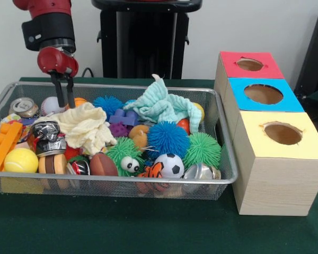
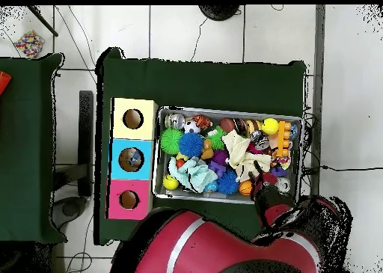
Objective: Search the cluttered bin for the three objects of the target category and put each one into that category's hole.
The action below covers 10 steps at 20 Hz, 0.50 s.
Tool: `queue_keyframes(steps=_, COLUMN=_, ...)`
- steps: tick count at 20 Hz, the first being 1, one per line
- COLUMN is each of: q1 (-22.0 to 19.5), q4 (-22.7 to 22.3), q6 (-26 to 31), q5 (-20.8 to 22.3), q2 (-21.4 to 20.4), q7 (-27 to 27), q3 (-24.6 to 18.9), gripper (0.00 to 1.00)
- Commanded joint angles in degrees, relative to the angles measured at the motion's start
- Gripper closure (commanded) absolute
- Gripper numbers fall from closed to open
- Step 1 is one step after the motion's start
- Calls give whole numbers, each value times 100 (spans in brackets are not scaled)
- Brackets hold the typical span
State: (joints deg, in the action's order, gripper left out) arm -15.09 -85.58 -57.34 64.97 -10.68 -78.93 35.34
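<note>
The bin of silver wire mesh sits left of centre on the green table and is full of mixed toys; it also shows in the overhead view. The hole in the red-topped box is at the far right; it also shows in the overhead view. My gripper hangs at the bin's far left corner. Its fingers point down, a small gap apart with nothing between them, tips just inside the rim by a white baseball and a can.
The blue-topped box and the yellow-topped box stand in a row in front of the red one. The bin holds a cream cloth, a mint cloth, spiky balls, a soccer ball and an orange brick.
</note>
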Motion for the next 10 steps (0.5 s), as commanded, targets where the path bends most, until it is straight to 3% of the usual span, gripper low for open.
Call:
queue_keyframes(steps=1, q1=83, q4=133, q6=-307, q5=-234, q2=-39, q7=-215, q3=-1061, gripper=0)
queue_keyframes(steps=6, q1=86, q4=172, q6=-214, q5=-258, q2=40, q7=-195, q3=-1106, gripper=0)
queue_keyframes(steps=10, q1=201, q4=246, q6=50, q5=-109, q2=85, q7=-467, q3=-1086, gripper=0)
